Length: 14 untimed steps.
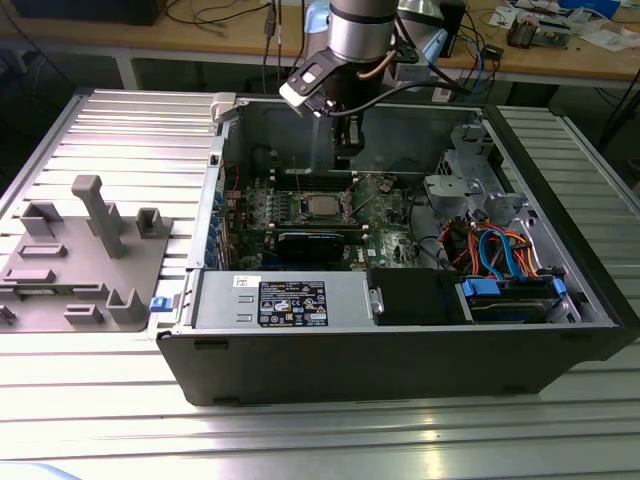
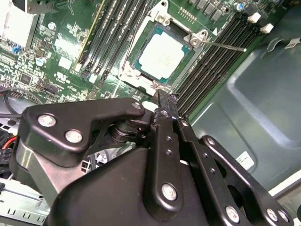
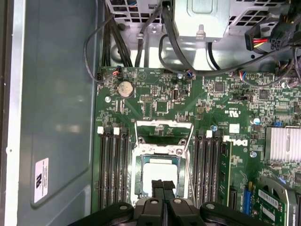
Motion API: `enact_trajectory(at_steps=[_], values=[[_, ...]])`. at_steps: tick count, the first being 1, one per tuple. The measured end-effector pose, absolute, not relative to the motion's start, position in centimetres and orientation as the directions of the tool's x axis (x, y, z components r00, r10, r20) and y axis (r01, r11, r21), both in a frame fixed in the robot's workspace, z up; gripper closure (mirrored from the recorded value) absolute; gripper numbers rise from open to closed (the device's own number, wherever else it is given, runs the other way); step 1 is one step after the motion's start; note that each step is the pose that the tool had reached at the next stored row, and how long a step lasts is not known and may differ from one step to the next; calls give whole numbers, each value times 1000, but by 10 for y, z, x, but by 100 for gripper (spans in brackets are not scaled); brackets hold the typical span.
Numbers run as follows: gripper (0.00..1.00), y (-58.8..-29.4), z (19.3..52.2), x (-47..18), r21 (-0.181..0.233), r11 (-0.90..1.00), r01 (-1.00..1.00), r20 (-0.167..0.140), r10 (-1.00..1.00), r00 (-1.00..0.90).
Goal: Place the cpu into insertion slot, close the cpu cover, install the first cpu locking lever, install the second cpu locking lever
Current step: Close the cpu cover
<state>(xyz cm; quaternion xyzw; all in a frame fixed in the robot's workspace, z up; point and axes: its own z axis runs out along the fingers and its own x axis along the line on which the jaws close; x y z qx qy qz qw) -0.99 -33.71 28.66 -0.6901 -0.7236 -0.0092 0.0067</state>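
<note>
We see the cpu (image 3: 159,172) lying flat in the insertion slot (image 3: 139,175), silver top up. The slot sits on the green motherboard (image 3: 155,101) inside the open computer case (image 1: 400,360) on the bench (image 1: 300,440). In the exterior view the chip is at mid-board. The gripper (image 1: 345,158) hangs over it, a little toward the far side and the exterior view's right. The fingers (image 3: 156,186) are pressed together tip to tip with nothing between them, so we judge them clenched and empty. In both wrist views the tips hover just beside one edge of the socket, and they look clear of the chip.

The relation that matters is between those tips and the cpu cover (image 3: 163,131). In the first wrist view the silvery frame appears swung up on its hinge at the socket edge opposite the fingers, with the chip between them. The hinge line runs crosswise to the line from tips to cover. The frame is strongly foreshortened, so we call it raised only as the likely reading.

One thin locking lever (image 2: 223,45) juts from a socket corner, free of any catch. Its long axis points away from the socket over the black memory slots (image 2: 211,66).

We judge the first step done and the cover not yet shut.
</note>
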Motion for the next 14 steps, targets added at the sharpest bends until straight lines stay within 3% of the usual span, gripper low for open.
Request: enact_trajectory(at_steps=[14], values=[[89,-337,279,6,5,43,999,22,999,-43]])
